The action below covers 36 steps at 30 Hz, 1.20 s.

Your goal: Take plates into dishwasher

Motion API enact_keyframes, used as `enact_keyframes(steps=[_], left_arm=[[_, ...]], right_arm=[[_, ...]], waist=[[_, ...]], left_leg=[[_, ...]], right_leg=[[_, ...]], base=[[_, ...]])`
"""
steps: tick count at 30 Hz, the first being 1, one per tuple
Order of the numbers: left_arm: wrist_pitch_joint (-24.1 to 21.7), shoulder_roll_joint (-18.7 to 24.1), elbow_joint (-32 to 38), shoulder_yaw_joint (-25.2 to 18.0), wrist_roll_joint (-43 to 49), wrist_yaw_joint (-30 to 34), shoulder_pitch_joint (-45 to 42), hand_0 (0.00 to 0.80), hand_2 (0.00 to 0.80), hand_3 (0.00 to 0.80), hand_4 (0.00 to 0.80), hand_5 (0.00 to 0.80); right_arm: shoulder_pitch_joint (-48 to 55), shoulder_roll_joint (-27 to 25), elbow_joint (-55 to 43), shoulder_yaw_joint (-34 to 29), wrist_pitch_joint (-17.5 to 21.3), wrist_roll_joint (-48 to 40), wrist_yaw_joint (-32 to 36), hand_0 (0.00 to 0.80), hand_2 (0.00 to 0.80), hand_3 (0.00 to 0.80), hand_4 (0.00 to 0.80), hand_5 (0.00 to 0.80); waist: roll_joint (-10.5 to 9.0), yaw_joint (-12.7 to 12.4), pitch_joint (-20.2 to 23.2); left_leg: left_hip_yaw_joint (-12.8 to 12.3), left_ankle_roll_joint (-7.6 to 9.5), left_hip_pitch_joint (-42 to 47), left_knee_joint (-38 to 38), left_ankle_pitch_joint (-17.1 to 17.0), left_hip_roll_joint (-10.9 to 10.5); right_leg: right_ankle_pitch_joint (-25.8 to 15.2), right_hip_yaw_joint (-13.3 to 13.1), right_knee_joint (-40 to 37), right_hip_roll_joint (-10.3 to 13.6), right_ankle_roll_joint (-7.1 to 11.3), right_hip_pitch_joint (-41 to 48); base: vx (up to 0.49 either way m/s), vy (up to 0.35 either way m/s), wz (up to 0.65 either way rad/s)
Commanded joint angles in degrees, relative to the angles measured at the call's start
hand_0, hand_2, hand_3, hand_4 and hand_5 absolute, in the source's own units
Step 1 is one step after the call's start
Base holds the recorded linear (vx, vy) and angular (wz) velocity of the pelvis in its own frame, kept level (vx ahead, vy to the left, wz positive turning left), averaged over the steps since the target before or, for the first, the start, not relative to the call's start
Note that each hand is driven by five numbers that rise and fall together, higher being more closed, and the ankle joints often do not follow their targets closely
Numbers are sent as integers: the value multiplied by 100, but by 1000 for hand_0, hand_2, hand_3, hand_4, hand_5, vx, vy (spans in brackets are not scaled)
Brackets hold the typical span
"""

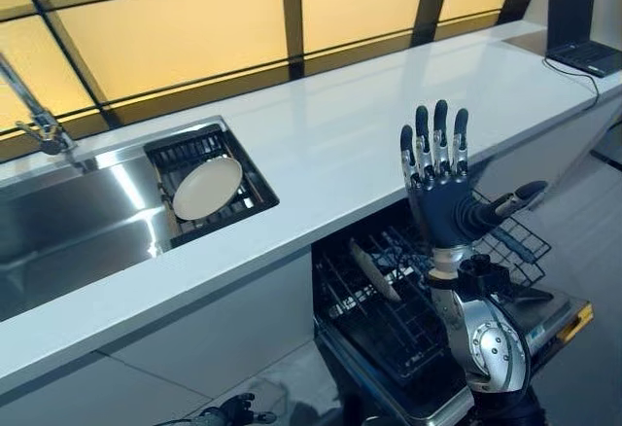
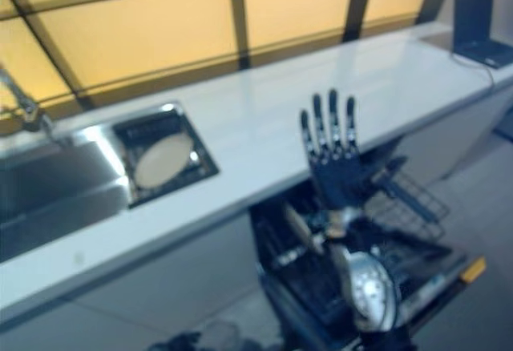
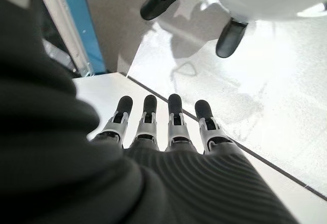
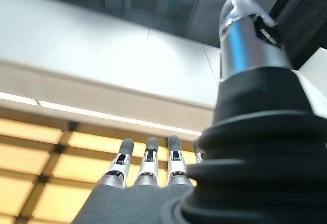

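A cream plate leans in the dark rack set in the sink. A second plate stands on edge in the pulled-out lower rack of the dishwasher under the counter. My right hand is raised above that rack, fingers straight and pointing up, thumb out to the side, holding nothing. In the right wrist view its fingers stand straight against the window. My left hand hangs low toward the floor with straight fingers, empty; it just shows at the bottom edge of the left eye view.
A long white counter runs from the sink to a black laptop at the far right. A tap stands at the sink's back left. The dishwasher's lower wire rack sticks out beside my right hand.
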State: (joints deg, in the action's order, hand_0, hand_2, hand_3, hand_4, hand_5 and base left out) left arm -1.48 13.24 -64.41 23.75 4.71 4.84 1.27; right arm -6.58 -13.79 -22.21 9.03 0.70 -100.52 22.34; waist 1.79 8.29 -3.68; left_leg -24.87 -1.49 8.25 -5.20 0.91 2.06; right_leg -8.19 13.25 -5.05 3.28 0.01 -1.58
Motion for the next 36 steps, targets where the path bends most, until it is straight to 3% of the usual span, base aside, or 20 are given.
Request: enact_keyframes(steps=[1,3,10,15,17,21,23,25,26,28,30,33,36], left_arm=[[-63,105,-392,82,-225,-133,329,0,0,0,0,0],[-89,107,-417,56,-251,-130,308,0,0,0,0,0],[-171,82,-491,-193,-403,-222,127,0,0,0,0,0],[-300,116,-443,-442,-532,-331,-135,0,0,0,0,0],[-323,126,-417,-476,-577,-354,-174,0,0,0,0,0],[-280,237,-298,-529,-588,-413,-120,0,0,0,0,0],[-217,300,-267,-533,-531,-400,-35,0,0,0,0,0],[-124,404,-248,-512,-476,-350,80,0,0,0,0,0],[-85,459,-257,-505,-444,-308,133,0,0,0,0,0],[-19,502,-256,-503,-427,-291,170,0,0,0,0,0],[62,583,-246,-492,-367,-219,202,0,0,0,0,0],[140,643,-231,-522,-268,-150,199,0,0,0,0,0],[192,667,-302,-655,-152,-129,186,0,0,0,0,0]], right_arm=[[-650,304,-613,-149,207,581,186,0,0,0,0,0],[-705,281,-650,-127,278,915,75,0,0,0,0,0],[-928,-100,-557,-299,679,3586,-544,0,0,0,0,0],[-836,-985,7,-852,1292,6452,-1441,0,0,0,0,0],[-799,-1312,170,-961,1548,7202,-1782,0,0,0,0,0],[-939,-2153,309,-1135,1560,8725,-2486,0,0,0,0,0],[-1025,-2419,308,-1152,1452,8879,-2641,0,0,0,0,0],[-1133,-2678,331,-1142,1293,9005,-2801,0,0,0,0,0],[-1208,-2776,368,-1118,1257,9036,-2859,0,0,0,0,0],[-1336,-2888,410,-1046,1167,9044,-2923,0,0,0,0,0],[-1609,-3001,550,-927,921,9005,-2968,0,0,0,0,0],[-1986,-3101,869,-801,700,8956,-2921,0,0,0,0,0],[-2318,-3144,1185,-619,510,8897,-2868,0,0,0,0,0]], waist=[[-176,-170,-207],[-183,-210,-189],[-267,-396,-114],[-311,-500,-71],[-305,-516,-66],[-275,-563,-176],[-255,-571,-250],[-223,-572,-351],[-208,-571,-401],[-216,-564,-419],[-222,-559,-450],[-228,-639,-439],[-259,-743,-430]], left_leg=[[-94,187,-92,20,314,63],[-70,205,-82,20,328,40],[113,323,-10,20,425,-98],[329,462,47,21,507,-250],[411,520,43,21,525,-295],[770,756,7,20,561,-443],[945,836,-7,20,555,-508],[1278,930,0,20,549,-606],[1403,996,-8,20,531,-660],[1528,1011,9,20,529,-710],[1796,993,34,20,497,-779],[1972,920,74,20,443,-789],[2106,787,61,20,430,-755]], right_leg=[[1191,312,6,-220,151,742],[1200,343,6,-205,152,765],[1185,426,34,-109,237,857],[1208,423,273,18,388,860],[1237,407,457,70,440,801],[862,371,1705,403,554,333],[630,304,2331,582,561,102],[286,98,3224,820,548,-215],[126,38,3688,955,467,-415],[99,-74,4006,992,452,-547],[62,-344,4108,731,468,-853],[199,-398,3472,413,465,-880],[301,-466,1793,-141,562,-668]], base=[[27,91,7],[28,105,5],[20,163,13],[32,257,13],[14,271,16],[-17,322,28],[-19,273,36],[-9,280,50],[-6,217,67],[-5,106,79],[-8,38,65],[47,-20,56],[80,-113,35]])
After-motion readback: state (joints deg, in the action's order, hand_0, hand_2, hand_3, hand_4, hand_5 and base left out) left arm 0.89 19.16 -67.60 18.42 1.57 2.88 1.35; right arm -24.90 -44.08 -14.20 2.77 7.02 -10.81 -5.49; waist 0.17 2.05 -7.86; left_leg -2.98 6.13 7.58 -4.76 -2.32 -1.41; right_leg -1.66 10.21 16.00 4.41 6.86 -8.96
